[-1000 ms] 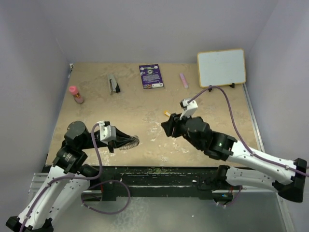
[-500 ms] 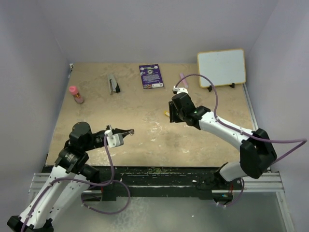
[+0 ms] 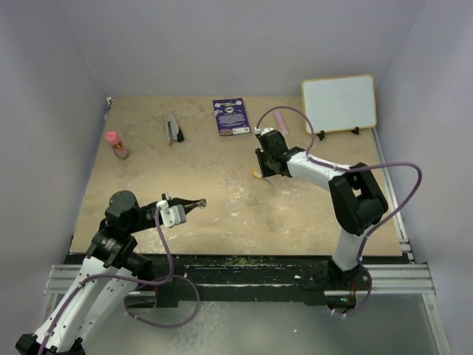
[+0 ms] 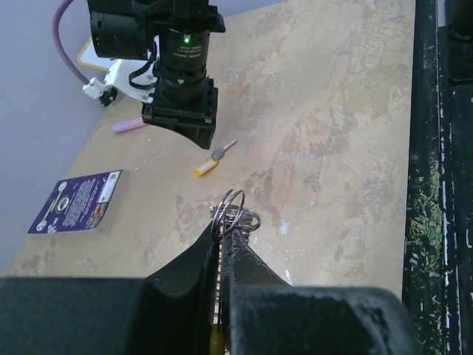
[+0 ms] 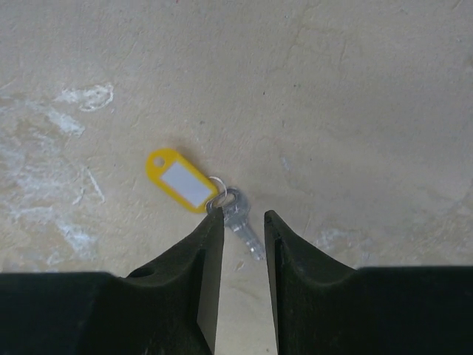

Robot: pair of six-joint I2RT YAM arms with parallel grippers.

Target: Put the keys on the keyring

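Table (image 3: 222,229) lot: keyring (image 4: 235,217) gripped at left, key (image 5: 240,222) lying right of centre.
Left to right: pink bottle (image 3: 114,145), upright near the left wall; grey-black tool (image 3: 174,129), far side; left gripper (image 3: 195,203), jaws pinched tight on the keyring, held above the table; purple card (image 3: 231,117), print too small to read; key with yellow tag (image 5: 181,181), plain white label, flat on the table; right gripper (image 3: 267,174) pointed down over it, jaws narrowly parted astride the blade, contact unclear; pink stick (image 3: 281,123); whiteboard (image 3: 339,102), propped at the back right.
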